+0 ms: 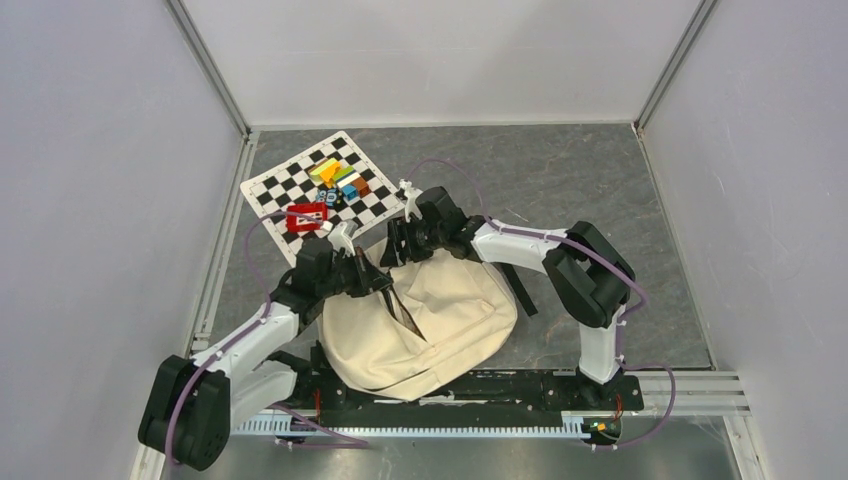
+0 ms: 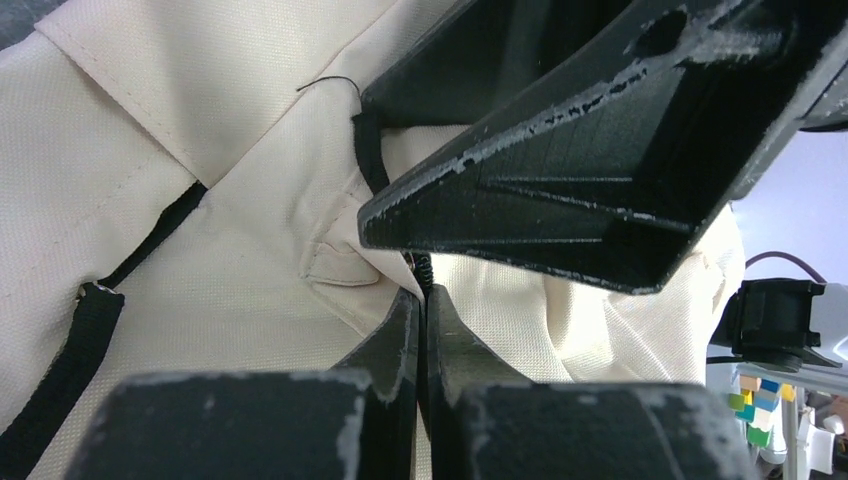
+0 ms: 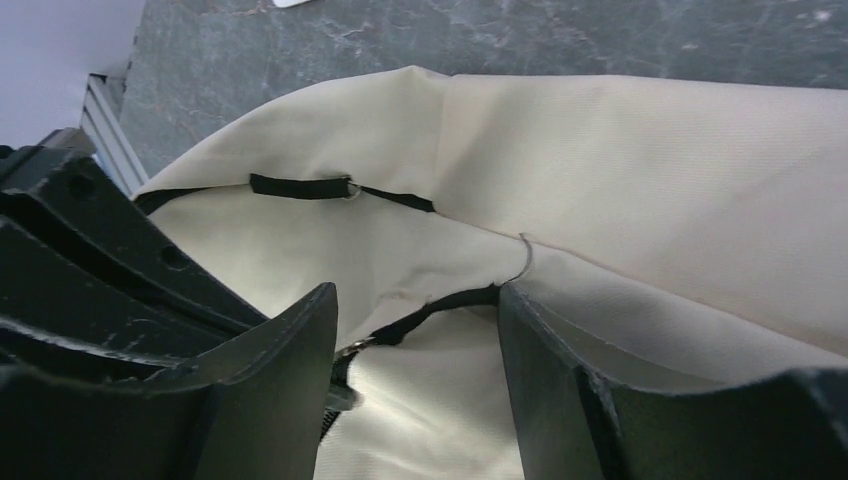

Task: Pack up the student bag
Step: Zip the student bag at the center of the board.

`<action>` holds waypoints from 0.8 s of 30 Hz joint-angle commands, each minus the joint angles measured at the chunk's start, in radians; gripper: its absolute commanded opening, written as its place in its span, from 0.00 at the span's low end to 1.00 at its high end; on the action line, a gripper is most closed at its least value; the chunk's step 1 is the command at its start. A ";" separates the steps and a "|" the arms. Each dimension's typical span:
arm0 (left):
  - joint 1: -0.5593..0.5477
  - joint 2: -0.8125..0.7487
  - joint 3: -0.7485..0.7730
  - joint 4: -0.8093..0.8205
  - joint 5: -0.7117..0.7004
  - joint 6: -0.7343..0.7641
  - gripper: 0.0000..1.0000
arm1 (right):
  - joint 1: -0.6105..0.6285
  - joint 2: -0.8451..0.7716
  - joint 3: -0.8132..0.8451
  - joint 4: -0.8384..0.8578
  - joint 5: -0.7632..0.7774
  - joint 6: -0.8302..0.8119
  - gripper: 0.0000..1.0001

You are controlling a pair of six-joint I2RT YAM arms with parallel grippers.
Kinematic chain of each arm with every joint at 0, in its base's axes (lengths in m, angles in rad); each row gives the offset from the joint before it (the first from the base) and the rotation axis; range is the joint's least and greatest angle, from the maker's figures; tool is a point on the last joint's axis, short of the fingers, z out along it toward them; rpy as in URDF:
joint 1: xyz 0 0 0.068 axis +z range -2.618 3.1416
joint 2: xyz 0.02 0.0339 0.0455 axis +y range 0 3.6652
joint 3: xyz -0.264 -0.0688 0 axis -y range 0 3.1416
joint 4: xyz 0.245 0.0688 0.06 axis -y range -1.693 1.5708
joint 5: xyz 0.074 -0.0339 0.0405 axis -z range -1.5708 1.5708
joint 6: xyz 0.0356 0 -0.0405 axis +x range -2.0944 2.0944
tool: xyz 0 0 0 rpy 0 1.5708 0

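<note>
— Cream canvas student bag (image 1: 440, 320): position?
— On the grey table (image 1: 600, 200), between both arms. Left gripper (image 2: 422, 298) is pinched together on its zipper edge (image 2: 425, 268); right gripper (image 3: 415, 310) stands apart, straddling the black trim (image 3: 440, 303) at the far side.

Grey table (image 1: 560, 170): student bag (image 1: 440, 320), checkerboard (image 1: 280, 195).

Light: bright, even and diffuse from overhead; white walls pale, no hard beam.
Shadows: soft and short, pooled under the student bag (image 1: 430, 320) at 6 o'clock in the top view.
Glare: faint sheen on the grey table (image 3: 600, 40) at 12 o'clock, right wrist view.
Exposure: right gripper (image 3: 415, 300) was near-featureless black.
Focus: left gripper (image 2: 422, 300) was blurred toward 6 o'clock; canvas weave stayed sharp.
Distortion: wall rails splayed toward 11 and 1 o'clock in the top view.
</note>
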 commanded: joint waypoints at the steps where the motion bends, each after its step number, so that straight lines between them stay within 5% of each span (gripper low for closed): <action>1: -0.011 -0.048 -0.015 -0.022 0.007 0.034 0.02 | 0.040 0.018 -0.016 0.039 -0.050 0.072 0.63; 5: -0.013 -0.072 -0.019 -0.033 0.002 0.035 0.02 | 0.050 0.044 -0.011 0.052 -0.050 0.092 0.52; 12: -0.012 -0.093 -0.010 -0.096 0.008 0.017 0.12 | 0.051 0.012 -0.032 0.102 0.031 0.135 0.08; 19: -0.011 -0.219 0.029 -0.297 -0.071 -0.051 0.50 | 0.040 -0.062 -0.051 0.189 0.076 0.173 0.02; 24: -0.011 -0.247 0.109 -0.432 -0.105 -0.103 0.56 | 0.035 -0.117 -0.091 0.246 0.089 0.172 0.02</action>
